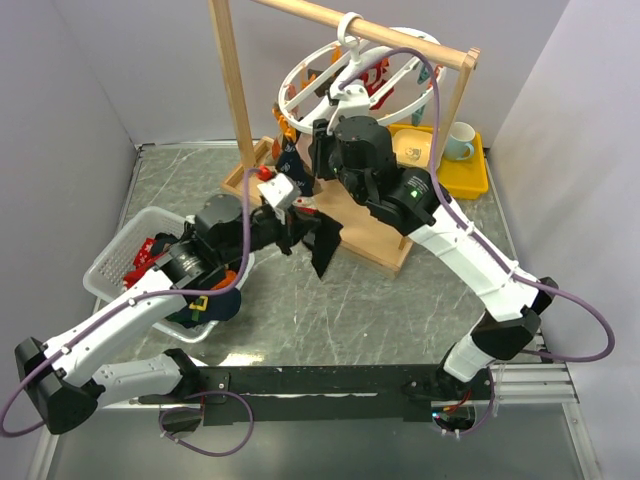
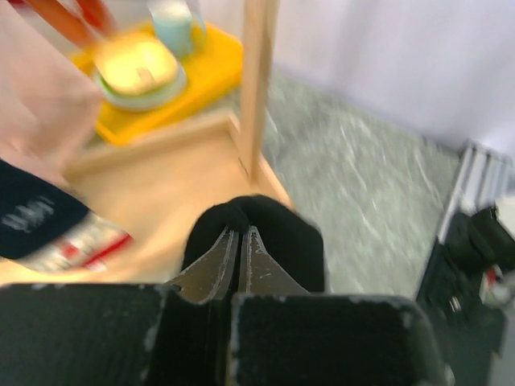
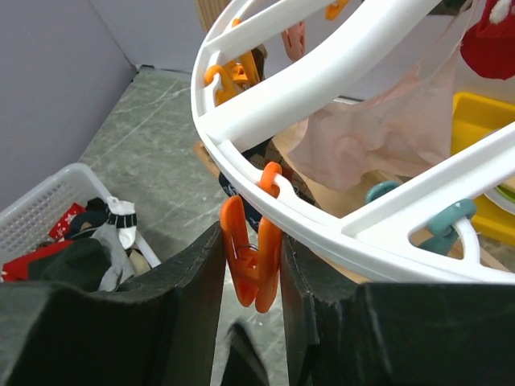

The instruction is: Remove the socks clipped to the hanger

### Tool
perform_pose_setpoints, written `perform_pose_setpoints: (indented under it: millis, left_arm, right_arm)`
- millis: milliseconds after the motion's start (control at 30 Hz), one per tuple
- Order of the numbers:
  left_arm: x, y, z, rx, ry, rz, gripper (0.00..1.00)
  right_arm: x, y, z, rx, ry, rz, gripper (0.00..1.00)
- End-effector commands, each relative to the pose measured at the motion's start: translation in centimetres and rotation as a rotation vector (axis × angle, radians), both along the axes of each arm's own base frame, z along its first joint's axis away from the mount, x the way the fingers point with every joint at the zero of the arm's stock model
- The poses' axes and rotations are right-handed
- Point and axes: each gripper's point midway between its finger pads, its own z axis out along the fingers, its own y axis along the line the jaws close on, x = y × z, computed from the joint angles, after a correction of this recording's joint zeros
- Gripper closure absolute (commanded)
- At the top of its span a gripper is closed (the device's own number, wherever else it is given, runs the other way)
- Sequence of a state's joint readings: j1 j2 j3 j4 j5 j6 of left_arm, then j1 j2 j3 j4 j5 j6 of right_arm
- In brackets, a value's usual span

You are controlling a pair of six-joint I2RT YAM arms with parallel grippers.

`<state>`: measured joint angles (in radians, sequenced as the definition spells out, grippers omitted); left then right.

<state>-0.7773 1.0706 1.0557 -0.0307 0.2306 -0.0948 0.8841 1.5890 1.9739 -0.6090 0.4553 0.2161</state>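
The white round hanger point(image 1: 296, 100) hangs from the wooden rack's bar, and its ring point(image 3: 322, 72) fills the right wrist view. My right gripper point(image 3: 251, 233) is shut on an orange clip point(image 3: 256, 265) dangling from the ring, one finger pressed on each side. A dark blurred sock tip point(image 3: 241, 354) shows just below that clip. A pale pink sock point(image 3: 378, 129) and a red sock point(image 3: 491, 40) hang from the ring. My left gripper point(image 2: 239, 232) is shut on a black sock point(image 2: 282, 241), which hangs below it over the rack's base point(image 1: 325, 245).
The wooden rack has an upright post point(image 1: 230, 90) and a flat base point(image 1: 375, 235). A white basket point(image 1: 110, 265) holding several socks sits at the left. A yellow tray point(image 1: 470, 180) with a cup point(image 1: 458, 140) stands at the back right. A navy sock point(image 2: 32, 213) hangs nearby.
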Motion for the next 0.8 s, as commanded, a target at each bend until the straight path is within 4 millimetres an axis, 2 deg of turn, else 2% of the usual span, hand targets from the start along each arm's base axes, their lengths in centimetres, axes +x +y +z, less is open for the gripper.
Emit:
perform_pose_setpoints:
  millis: [0,67,100,167,200,233,333,400,433,533,567,667,700,767]
  left_arm:
    - [-1.4,-0.1,-0.8,0.069,0.068,0.014,0.99]
    - [-1.1,0.9,-1.2,0.095,0.087,0.069,0.99]
    - [-1.0,2.0,-2.0,0.13,0.113,0.117,0.99]
    - [0.3,4.1,-2.1,0.148,0.138,0.259,0.99]
    - [0.5,5.4,-3.6,0.203,0.193,0.322,0.99]
    - [1.4,6.9,-3.1,0.212,0.195,0.413,0.99]
    - [2.4,10.1,-4.9,0.265,0.27,0.555,0.99]
    - [3.3,12.5,-5.2,0.248,0.293,0.655,0.99]
    - [3.3,13.4,-5.9,0.254,0.307,0.68,0.99]
    - [3.4,16.6,-5.9,0.223,0.319,0.799,0.99]
    - [3.5,18.4,-5.7,0.226,0.305,0.888,0.99]
    - [3.2,22.2,-5.8,0.249,0.314,1.06,0.99]
    - [3.2,24.2,-5.5,0.25,0.3,1.164,0.99]
    - [2.8,26.1,-5.6,0.262,0.295,1.247,0.99]
  right_arm:
    - [-1.1,-1.4,2.8,0.068,-0.054,-0.012,0.68]
    - [-1.3,-1.6,2.8,0.072,-0.055,-0.012,0.67]
    - [-1.5,-1.9,2.6,0.07,-0.055,-0.012,0.67]
    - [-1.6,-2.4,2.7,0.069,-0.066,-0.023,0.67]
    - [-1.9,-2.8,2.4,0.065,-0.064,-0.026,0.67]
    - [-2.0,-3.3,2.4,0.058,-0.071,-0.041,0.67]
    - [-2.4,-4.5,2.3,0.052,-0.077,-0.063,0.67]
    - [-2.8,-5.6,2.2,0.049,-0.084,-0.083,0.67]
    - [-2.9,-6.0,2.2,0.048,-0.087,-0.09,0.66]
    - [-3.5,-7.2,2.0,0.047,-0.097,-0.109,0.66]
    - [-3.7,-7.7,1.9,0.046,-0.101,-0.118,0.66]
    - [-4.2,-9.0,1.6,0.046,-0.109,-0.136,0.65]
    - [-4.2,-9.3,1.7,0.049,-0.115,-0.146,0.65]
    - [-4.5,-10.2,1.3,0.043,-0.122,-0.162,0.64]
